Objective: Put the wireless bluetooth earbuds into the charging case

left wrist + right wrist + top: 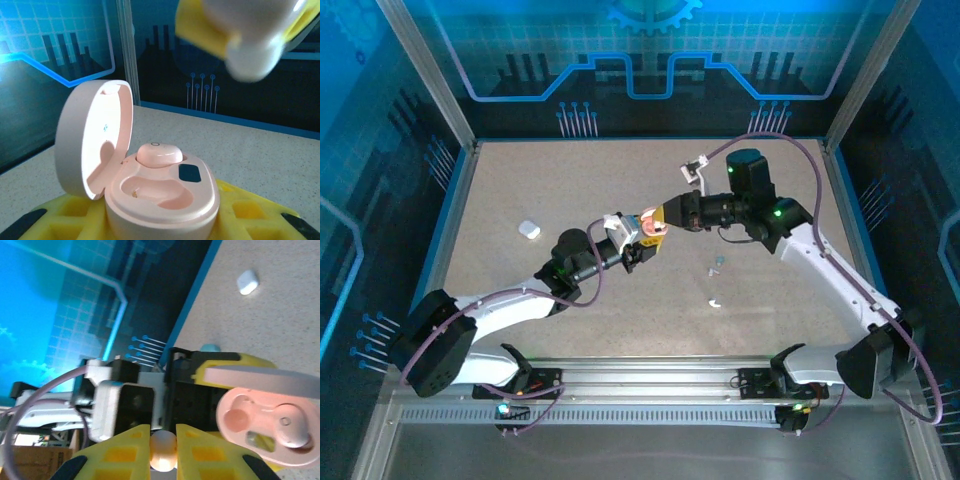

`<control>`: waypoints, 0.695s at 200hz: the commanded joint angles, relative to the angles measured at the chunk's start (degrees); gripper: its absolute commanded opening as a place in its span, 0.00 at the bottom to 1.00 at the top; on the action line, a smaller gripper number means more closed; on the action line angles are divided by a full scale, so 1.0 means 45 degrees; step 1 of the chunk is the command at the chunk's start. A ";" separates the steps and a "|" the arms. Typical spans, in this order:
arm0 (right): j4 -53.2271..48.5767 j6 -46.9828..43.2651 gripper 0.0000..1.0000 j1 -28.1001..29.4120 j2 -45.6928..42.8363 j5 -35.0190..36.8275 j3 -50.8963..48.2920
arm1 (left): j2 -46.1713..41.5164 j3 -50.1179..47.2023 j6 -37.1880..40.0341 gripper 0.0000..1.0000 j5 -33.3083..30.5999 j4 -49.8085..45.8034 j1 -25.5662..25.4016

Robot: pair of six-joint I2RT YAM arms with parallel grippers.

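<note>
Halfway there: one bud docked, the second poised at the open case!
A small pink pebble-like earbud (159,154) sits in one socket of the rounded pink plastic charging case (202,197), lid up, and the neighbouring socket (155,192) is bare. The left gripper (638,238) has its yellow fingers clamped on the case's sides. The right gripper (163,437) pinches a second pink earbud (163,451) nearly shut, just beside the case. Seating it looks like what's left; a tiny pale earbud (715,301) lies loose on the speckled tabletop (540,333).

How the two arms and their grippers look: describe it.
The left arm and right arm have white links, black joint housings with green lights, and a looping purple-grey cable each. The left gripper and right gripper have yellow gridded fingers.
</note>
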 commanded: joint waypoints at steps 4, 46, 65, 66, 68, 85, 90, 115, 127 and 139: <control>-0.0707 -0.0803 0.17 0.0412 0.0283 0.1190 0.0536 | 0.0004 0.0186 0.0226 0.39 -0.0157 0.0909 -0.0155; -0.0976 -0.0963 0.17 0.0722 0.0750 0.1580 0.0730 | -0.0016 0.0223 0.0080 0.39 -0.0155 0.1043 -0.0189; -0.0978 -0.0982 0.17 0.0810 0.0843 0.1764 0.0728 | -0.0042 0.0241 0.0058 0.39 -0.0157 0.1043 -0.0205; -0.0980 -0.0985 0.17 0.0811 0.0841 0.1781 0.0733 | -0.0039 0.0233 0.0067 0.39 -0.0153 0.1043 -0.0214; -0.0981 -0.0987 0.17 0.0806 0.0839 0.1807 0.0736 | -0.0036 0.0228 0.0058 0.39 -0.0150 0.1043 -0.0211; -0.1018 -0.1034 0.17 0.0810 0.0830 0.2052 0.0688 | -0.0053 0.0236 0.0036 0.39 -0.0150 0.1062 -0.0225; -0.1037 -0.1046 0.17 0.0821 0.0833 0.2117 0.0691 | -0.0055 0.0228 0.0014 0.39 -0.0130 0.1062 -0.0236; -0.1181 -0.1140 0.17 0.0835 0.0876 0.2241 0.0698 | -0.0055 0.0226 -0.0070 0.39 -0.0113 0.1163 -0.0269; -0.1360 -0.1255 0.17 0.0873 0.0970 0.2353 0.0736 | -0.0040 0.0210 -0.0148 0.39 -0.0145 0.1275 -0.0259; -0.1394 -0.1244 0.18 0.0916 0.1012 0.2366 0.0717 | -0.0021 0.0202 -0.0215 0.39 -0.0176 0.1370 -0.0261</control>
